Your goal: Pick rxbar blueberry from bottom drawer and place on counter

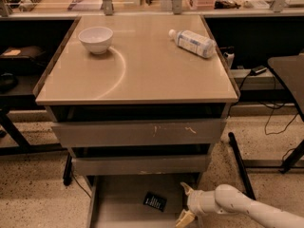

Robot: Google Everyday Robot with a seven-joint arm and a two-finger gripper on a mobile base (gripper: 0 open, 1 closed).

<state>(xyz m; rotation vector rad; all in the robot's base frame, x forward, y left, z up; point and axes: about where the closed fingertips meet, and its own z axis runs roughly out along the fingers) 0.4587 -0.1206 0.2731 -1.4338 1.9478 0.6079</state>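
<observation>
Rxbar blueberry (155, 201): dark wrapper, lying flat on the floor of the pulled-out bottom drawer (118, 205), right of centre.
Hand (183, 204): low at the drawer's right side, just beside the bar, not touching it; fingers spread wide, holding nothing.
Worktop (142, 75): white bowl (96, 39) rear left; clear bottle (192, 42) on its side, rear right.

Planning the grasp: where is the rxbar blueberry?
In the camera view, the rxbar blueberry lies on the bottom drawer floor, centre-right, just left of the open gripper.
</observation>
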